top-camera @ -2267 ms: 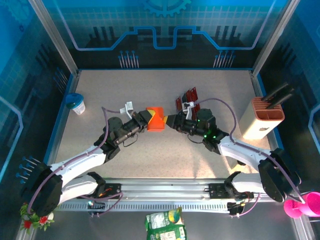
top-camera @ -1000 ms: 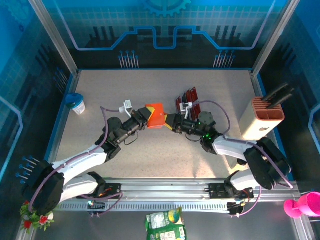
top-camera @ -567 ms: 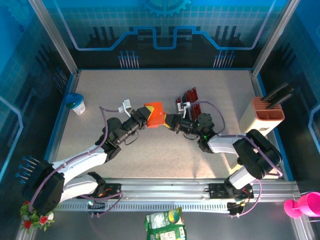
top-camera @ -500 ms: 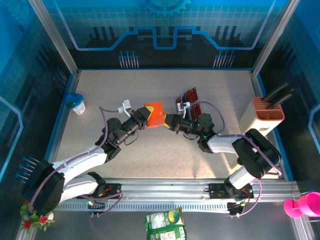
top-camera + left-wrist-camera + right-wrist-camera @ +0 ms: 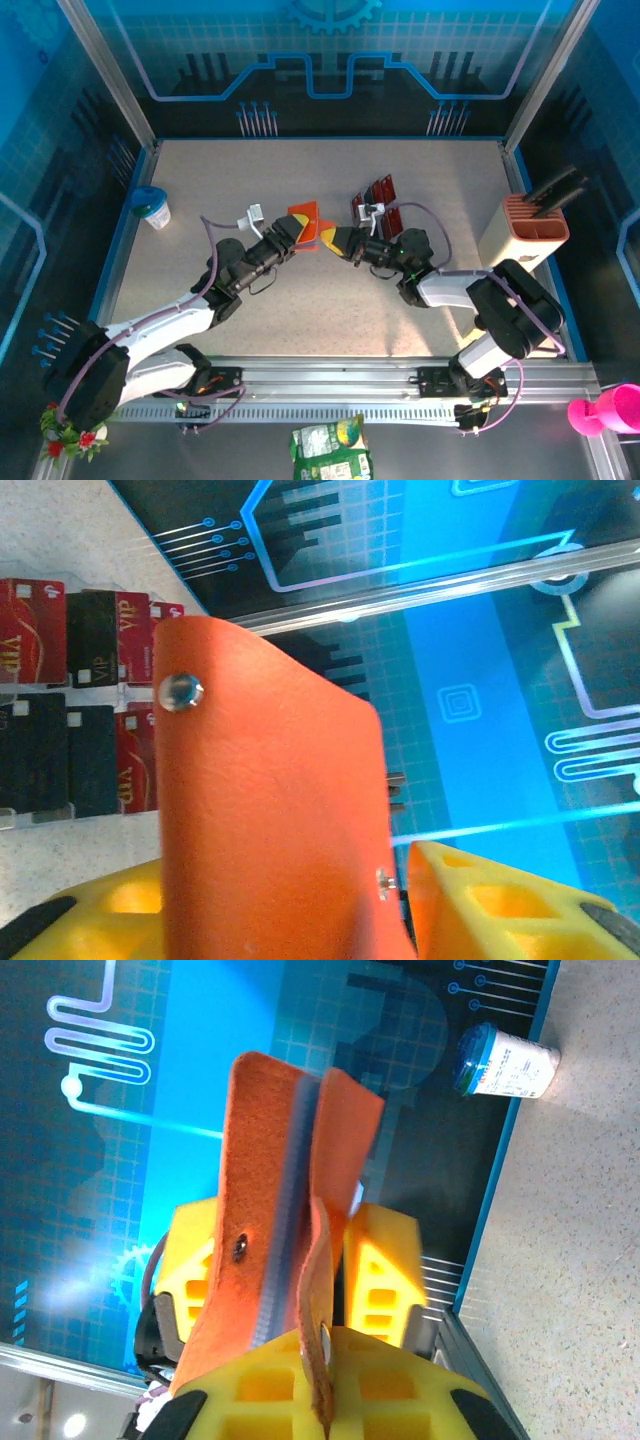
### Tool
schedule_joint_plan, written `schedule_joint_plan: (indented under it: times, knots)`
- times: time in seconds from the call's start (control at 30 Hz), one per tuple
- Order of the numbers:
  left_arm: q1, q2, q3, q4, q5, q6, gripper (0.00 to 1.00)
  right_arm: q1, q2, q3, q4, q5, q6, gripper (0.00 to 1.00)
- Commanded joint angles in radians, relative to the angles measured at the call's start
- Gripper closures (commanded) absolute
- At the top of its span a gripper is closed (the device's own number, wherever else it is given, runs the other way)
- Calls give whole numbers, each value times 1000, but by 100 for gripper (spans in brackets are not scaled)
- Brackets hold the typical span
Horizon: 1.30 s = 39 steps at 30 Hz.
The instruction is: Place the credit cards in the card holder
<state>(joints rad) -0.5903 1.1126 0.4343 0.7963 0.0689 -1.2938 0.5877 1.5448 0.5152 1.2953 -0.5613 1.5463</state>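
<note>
Nearest the front rail lay a green packet (image 5: 330, 448), with a pink object (image 5: 608, 408) off the right near corner. Both arms reached across the speckled table (image 5: 300, 320) and met near its middle. The left gripper (image 5: 290, 238) was letting go of the card holder (image 5: 308, 222). One of its yellow fingers (image 5: 90, 915) sat on each side of the orange case, which stood up from between them with a round snap button (image 5: 181, 691) near its top edge. The right gripper (image 5: 338, 240) faced it from the other side, tips almost meeting the left one's, and pinched the holder's loose flap (image 5: 318, 1290) between its own yellow pads. Seen edge-on from the right wrist, the case stood parted, with a grey-blue lining (image 5: 285, 1220) showing between the orange walls. The case was held clear of the table. Just beyond the right gripper, the credit cards (image 5: 378, 195) stood in two rows in a clear stand (image 5: 30, 815), red ones marked VIP alternating with black ones, none of them in the holder. Farther left, near the side wall, stood a white cup (image 5: 152, 207) with a blue lid. At the far right stood a salmon-and-white block (image 5: 522, 238) with black handles sticking out of it.
</note>
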Motion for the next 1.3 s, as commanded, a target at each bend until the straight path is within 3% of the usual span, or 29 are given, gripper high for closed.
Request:
schedule_joint_plan:
  times: [0.0, 0.53, 0.93, 1.27]
  knots:
    - [-7, -24, -13, -21, 4, 37, 43, -13, -33, -24, 26, 0, -39, 100]
    - [0, -178, -4, -294, -64, 229, 17, -14, 6, -63, 60, 1, -43, 100]
    - [4, -230, 107, -563, -89, 455, 14, -15, 53, -90, 127, 1, -22, 100]
    - [5, -181, 182, -700, -97, 554, 13, -15, 62, -109, 127, 1, -31, 100]
